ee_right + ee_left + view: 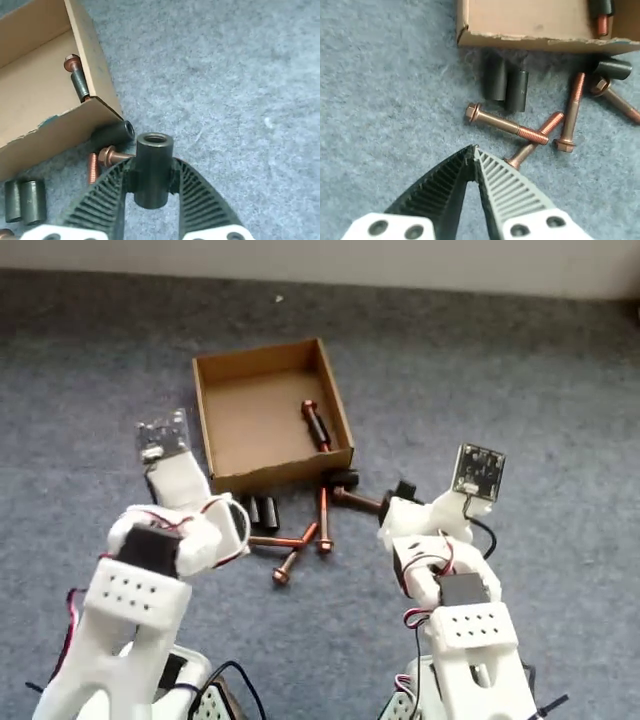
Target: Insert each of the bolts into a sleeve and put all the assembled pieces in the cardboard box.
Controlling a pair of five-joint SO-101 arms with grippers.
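Underneath: grey carpet [500, 370]; pale strip [400, 260] along frame top.
Sleeve [152, 150]: clamped in right gripper [151, 172], long axis along the jaws, bore facing wrist camera.
Left gripper [472, 150]: closed tip to tip.

High view: fixed overhead, aimed steeply down at the cardboard box [290, 468];
Wrist views: held low and close, facing down at the carpet; box front and sleeves [516, 91] are shared.

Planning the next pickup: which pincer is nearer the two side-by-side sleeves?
Left. The left pincer is just short of the two sleeves, above the bolts; the right pincer, farther off, grips another sleeve.
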